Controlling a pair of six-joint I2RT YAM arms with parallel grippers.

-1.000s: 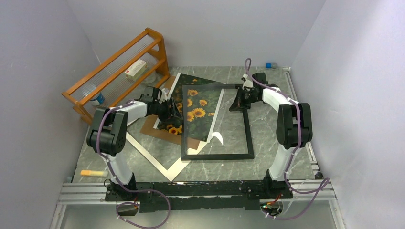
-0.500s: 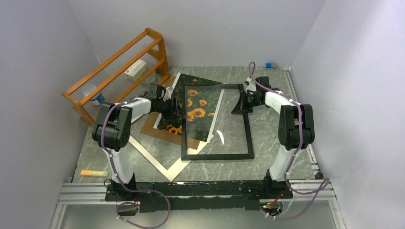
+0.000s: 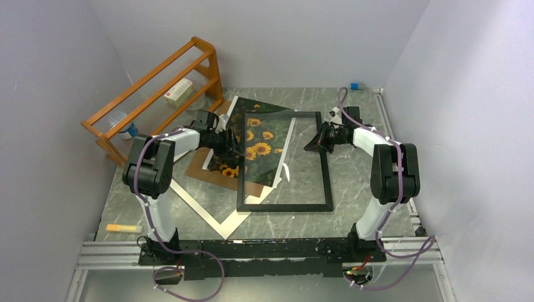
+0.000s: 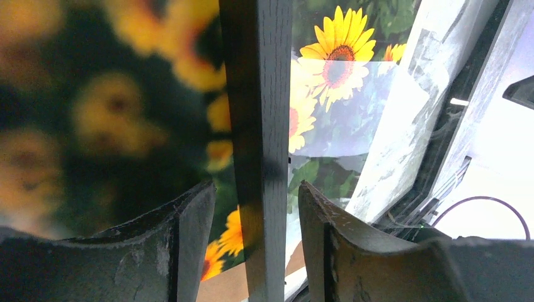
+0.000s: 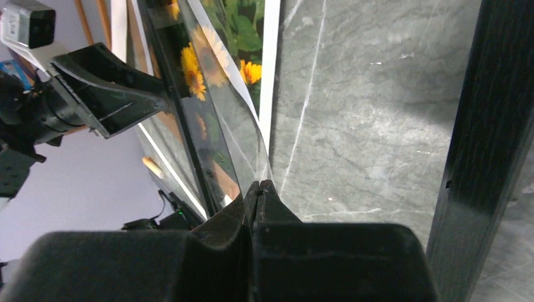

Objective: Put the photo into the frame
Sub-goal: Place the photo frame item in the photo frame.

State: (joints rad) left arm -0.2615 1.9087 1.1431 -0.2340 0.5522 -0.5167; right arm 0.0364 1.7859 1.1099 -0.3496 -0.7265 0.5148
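Note:
The frame, thin black rails, lies flat mid-table. The photo of sunflowers lies across its left half, partly under a clear pane that slopes up toward the right. My left gripper straddles the frame's left rail; its jaws are open with a gap on each side of the rail. The photo shows beyond them. My right gripper is shut, its tips pinching the curved edge of the clear pane, just inside the frame's right rail.
An orange wooden rack holding a white box stands at the back left. A brown backing board and a white mat lie under the frame's left side. An orange marker lies near the front left.
My right gripper has moved a little nearer with the pane's edge. The frame's near end has slid slightly left. The left jaws have narrowed around the rail.

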